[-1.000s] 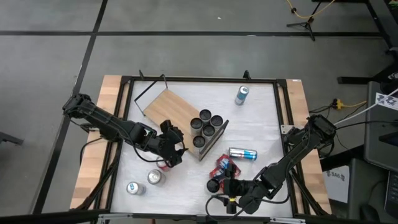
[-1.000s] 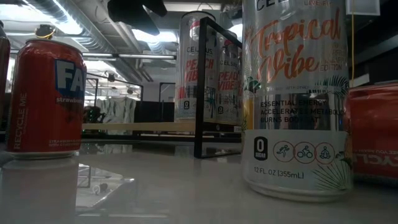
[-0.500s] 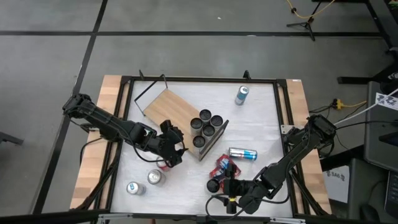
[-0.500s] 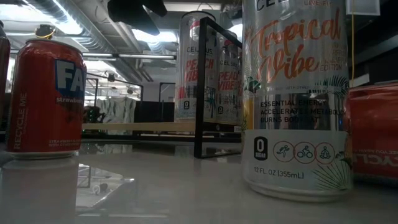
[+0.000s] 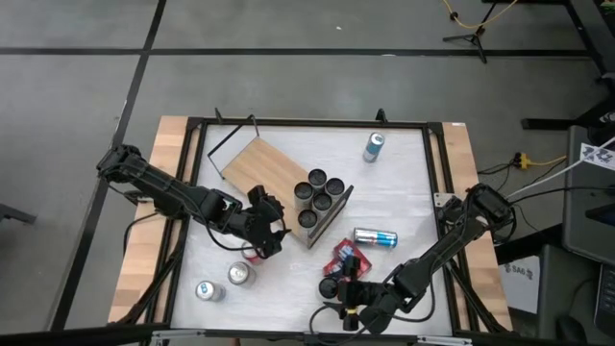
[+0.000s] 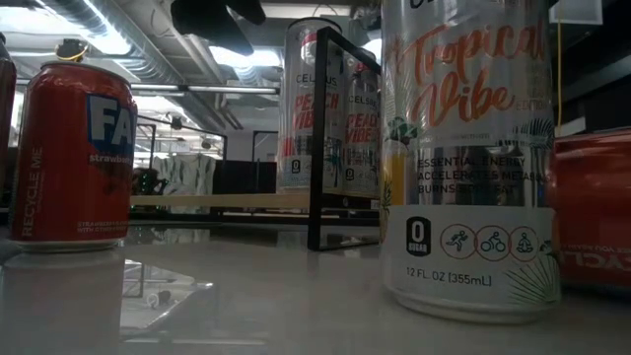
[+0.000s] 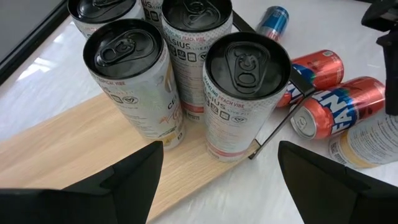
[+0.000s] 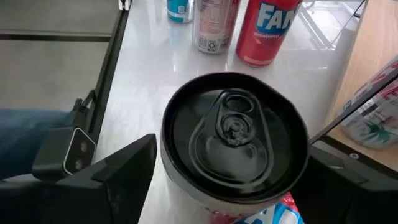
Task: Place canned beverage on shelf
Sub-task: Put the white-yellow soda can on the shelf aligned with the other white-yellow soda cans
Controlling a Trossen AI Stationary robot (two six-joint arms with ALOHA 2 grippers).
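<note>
A silver "Tropical Vibe" can (image 8: 235, 137) with a black top stands upright near the table's front edge (image 5: 332, 285) (image 6: 468, 168). My right gripper (image 8: 231, 146) is open, one finger on each side of the can's upper part (image 5: 340, 289). The shelf (image 5: 264, 163) is a light-wood board on a black wire frame. Several black-topped cans (image 7: 245, 93) stand on its right end. My left gripper (image 7: 221, 186) hangs open above the table just left of the shelf's cans (image 5: 267, 229), holding nothing. My right gripper reaches the can slanting down from the table's right side, with a finger (image 8: 127, 174) beside each side of the can's upper wall (image 8: 171, 180). Whether the fingers touch the wall I cannot tell. The can stands upright on the table.
A red Fanta can (image 5: 252, 255) stands under my left gripper, with two silver cans (image 5: 238, 274) near the front left. Two red cans (image 5: 346, 254) and a blue can (image 5: 375, 237) lie right of the shelf. One more can (image 5: 373, 146) stands at the far right.
My right gripper has sunk a little around the Tropical Vibe can and drifted toward the table's near left. The can has shifted slightly on the table and still stands upright.
</note>
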